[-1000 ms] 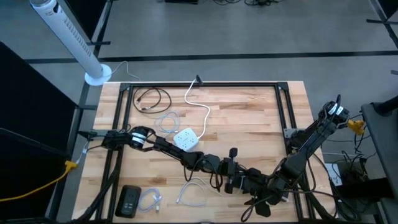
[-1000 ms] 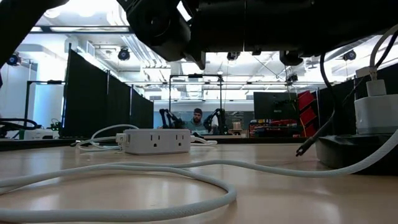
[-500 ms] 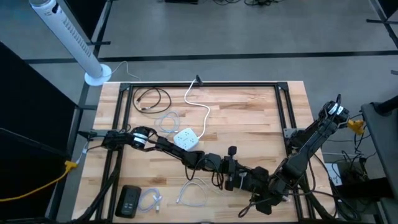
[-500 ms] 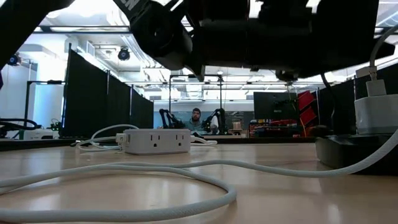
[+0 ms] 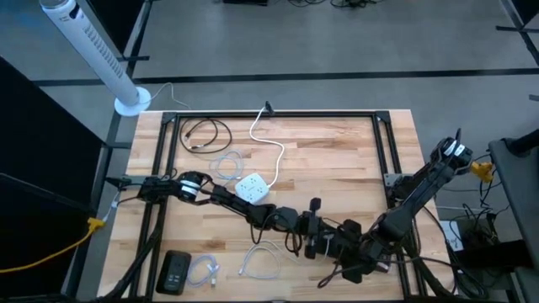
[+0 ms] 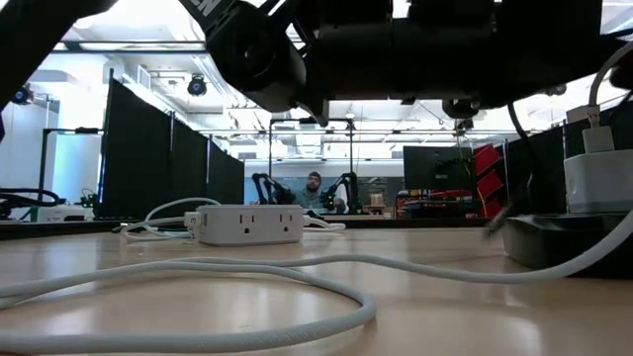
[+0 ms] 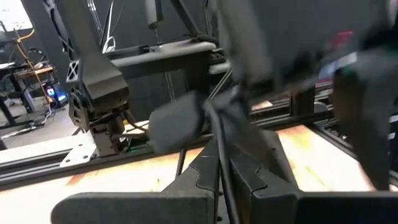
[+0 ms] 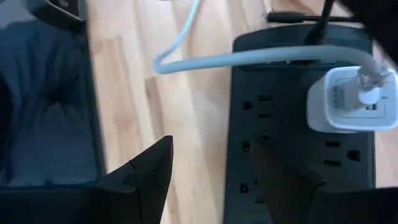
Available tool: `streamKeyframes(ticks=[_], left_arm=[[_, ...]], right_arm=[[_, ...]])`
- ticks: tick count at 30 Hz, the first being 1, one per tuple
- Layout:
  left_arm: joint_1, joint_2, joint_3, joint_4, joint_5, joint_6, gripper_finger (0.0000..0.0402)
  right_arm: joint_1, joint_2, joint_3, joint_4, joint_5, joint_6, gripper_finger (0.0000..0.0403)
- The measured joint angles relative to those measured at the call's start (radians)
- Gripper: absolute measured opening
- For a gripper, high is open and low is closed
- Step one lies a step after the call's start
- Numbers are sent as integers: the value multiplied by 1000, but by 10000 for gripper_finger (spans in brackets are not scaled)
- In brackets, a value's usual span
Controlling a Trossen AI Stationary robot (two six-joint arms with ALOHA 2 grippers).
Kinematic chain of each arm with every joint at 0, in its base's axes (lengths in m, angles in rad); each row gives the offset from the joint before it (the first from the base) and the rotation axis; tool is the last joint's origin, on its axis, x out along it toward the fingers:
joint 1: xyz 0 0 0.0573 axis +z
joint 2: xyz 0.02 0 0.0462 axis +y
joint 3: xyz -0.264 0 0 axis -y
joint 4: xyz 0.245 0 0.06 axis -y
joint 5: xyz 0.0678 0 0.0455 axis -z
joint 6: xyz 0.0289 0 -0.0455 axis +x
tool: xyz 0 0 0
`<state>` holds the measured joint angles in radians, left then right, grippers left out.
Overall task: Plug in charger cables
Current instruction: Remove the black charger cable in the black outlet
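- My left gripper (image 5: pixel 313 225) reaches level, well above the near middle of the pale wooden plank table (image 5: pixel 337 160), its fingers pressed together on a thin black charger cable (image 7: pixel 217 163) that runs up between them in my left wrist view.
- My right gripper (image 5: pixel 354 268) hangs just beside the left one, toward the table's near right corner, with its two dark fingers (image 8: pixel 152 165) standing apart and nothing between them.
- Under my right gripper lies a long black power strip (image 8: pixel 298 118). A white square charger block (image 8: pixel 342 99) sits plugged into it, and a pale grey-white cable (image 8: pixel 249 59) leaves the block through a small plug and runs off across the wood.
- A white square socket cube (image 5: pixel 251 188) rests near the table's middle, with its thicker white cord (image 5: pixel 271 143) snaking to the far edge.
- In the low view the cube's side (image 6: pixel 244 223) faces the camera, showing its outlets, and a thick white cord (image 6: pixel 198 287) loops over the tabletop in front.
- A black coiled cable (image 5: pixel 205 133) lies at the far left of the table, well apart from both grippers.
- A translucent white coiled cable (image 5: pixel 226 162) lies just beside the socket cube, on its far left side.
- Another white looped cable (image 5: pixel 261 261) lies at the near edge, near my left forearm.
- A small black rectangular adapter (image 5: pixel 175 271) sits at the near left corner, with a pale bundled cable (image 5: pixel 205 271) just beside it.
- A tall white tower fan (image 5: pixel 91 50) stands off the table's far left corner.
- A person (image 6: pixel 313 190) sits far off in the room behind the table.
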<state>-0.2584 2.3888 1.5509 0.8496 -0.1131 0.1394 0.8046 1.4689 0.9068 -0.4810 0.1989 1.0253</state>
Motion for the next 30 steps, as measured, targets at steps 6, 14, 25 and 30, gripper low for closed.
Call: streamKeyframes(ticks=[6,14,25,30], left_arm=[[-1,-1,1,13,22,0,0],[-2,-2,1,33,46,-2,0],[9,-10,1,58,78,-38,0],[48,-19,2,50,212,-195,0]], right_arm=[[-46,54,-1,96,-78,-98,199],[-77,60,-1,133,-92,-185,199],[-112,60,-1,158,-79,-263,199],[-113,60,-1,153,-73,-262,199]])
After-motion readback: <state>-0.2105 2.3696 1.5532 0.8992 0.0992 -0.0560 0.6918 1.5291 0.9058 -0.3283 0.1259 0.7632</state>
